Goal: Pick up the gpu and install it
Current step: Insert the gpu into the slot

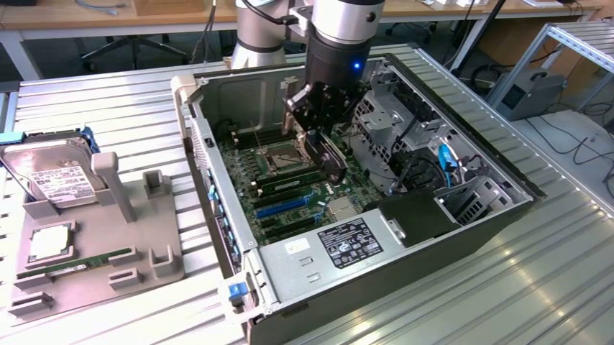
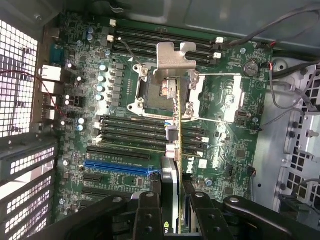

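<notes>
One tool, partly closed and clamping the gpu, holds it edge-on above the motherboard in the open computer case; a clean fit likely needs its connector edge lined along the blue slot.

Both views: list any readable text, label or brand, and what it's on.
"DELL": white print on the motherboard, sideways, beside the gpu.
Power supply label: print too small to read.
Hard drive label: too small to read.
Other board markings: blurred, unreadable.
</notes>
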Robot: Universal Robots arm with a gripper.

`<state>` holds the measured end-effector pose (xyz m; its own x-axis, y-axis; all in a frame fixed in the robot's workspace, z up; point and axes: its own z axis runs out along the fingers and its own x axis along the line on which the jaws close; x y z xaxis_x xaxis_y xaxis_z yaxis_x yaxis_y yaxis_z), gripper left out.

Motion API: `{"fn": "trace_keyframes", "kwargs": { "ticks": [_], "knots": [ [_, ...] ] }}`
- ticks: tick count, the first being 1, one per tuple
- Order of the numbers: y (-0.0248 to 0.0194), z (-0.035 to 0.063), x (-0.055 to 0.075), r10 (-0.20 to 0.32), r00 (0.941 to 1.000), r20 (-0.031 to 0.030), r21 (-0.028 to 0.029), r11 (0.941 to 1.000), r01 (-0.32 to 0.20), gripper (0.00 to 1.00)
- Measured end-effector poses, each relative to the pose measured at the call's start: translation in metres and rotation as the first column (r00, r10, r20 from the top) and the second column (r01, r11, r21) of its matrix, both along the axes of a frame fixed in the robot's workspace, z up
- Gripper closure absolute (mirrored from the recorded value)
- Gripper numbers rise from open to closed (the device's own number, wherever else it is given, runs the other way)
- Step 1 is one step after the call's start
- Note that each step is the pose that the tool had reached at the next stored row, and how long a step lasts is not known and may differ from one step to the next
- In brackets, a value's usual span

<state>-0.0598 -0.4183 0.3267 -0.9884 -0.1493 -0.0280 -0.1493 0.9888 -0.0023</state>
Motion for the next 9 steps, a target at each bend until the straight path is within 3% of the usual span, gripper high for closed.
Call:
{"fn": "trace_keyframes", "kwargs": {
  "ticks": [9],
  "knots": [
    [0.0, 0.0, 0.0, 0.047, 0.9989, 0.0, 0.0, 0.9989, -0.047, 0.73]
  ]
}}
